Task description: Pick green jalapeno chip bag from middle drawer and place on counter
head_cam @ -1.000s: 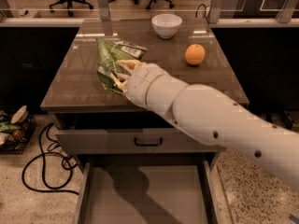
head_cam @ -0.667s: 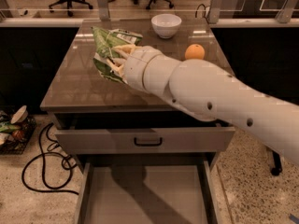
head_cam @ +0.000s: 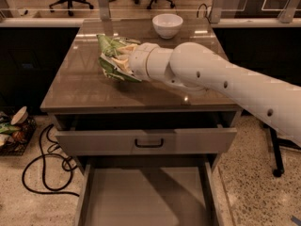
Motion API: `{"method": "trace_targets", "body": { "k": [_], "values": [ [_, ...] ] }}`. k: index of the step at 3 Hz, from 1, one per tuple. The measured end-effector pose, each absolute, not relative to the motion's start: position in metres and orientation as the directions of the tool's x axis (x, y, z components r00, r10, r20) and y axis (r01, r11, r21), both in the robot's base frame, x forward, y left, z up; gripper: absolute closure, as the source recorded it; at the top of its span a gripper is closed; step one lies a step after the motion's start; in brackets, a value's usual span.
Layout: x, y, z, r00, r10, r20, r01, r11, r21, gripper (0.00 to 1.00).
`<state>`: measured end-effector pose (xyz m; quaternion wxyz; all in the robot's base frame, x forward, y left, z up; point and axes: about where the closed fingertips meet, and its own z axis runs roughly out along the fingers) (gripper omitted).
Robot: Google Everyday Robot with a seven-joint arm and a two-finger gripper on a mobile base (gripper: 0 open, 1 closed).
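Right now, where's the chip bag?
Camera view: the green jalapeno chip bag is held in the gripper over the counter, left of centre, nearer than the white bowl.

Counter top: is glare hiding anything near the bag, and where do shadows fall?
Camera view: small light reflections dot the counter beside the white bowl and under the arm, none on the green jalapeno chip bag, gripped by the claw above the counter; a broad shadow crosses the middle drawer floor.
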<state>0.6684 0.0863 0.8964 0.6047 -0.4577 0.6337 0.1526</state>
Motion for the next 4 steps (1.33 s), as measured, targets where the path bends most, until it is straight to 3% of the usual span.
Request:
{"method": "trace_targets", "body": {
  "k": [1, 2, 4],
  "values": [
    [0.6988, 0.0887, 0.8706, 0.109, -0.380, -0.919, -0.804, 0.510, -0.306, 1.00],
    [0.7041, 0.0897, 0.8664, 0.103, -0.377, -0.920, -0.811, 0.504, -0.297, 0.87],
    [0.7030, 0.0943, 0.8660, 0.104, -0.376, -0.921, -0.815, 0.499, -0.296, 0.41]
  ]
}}
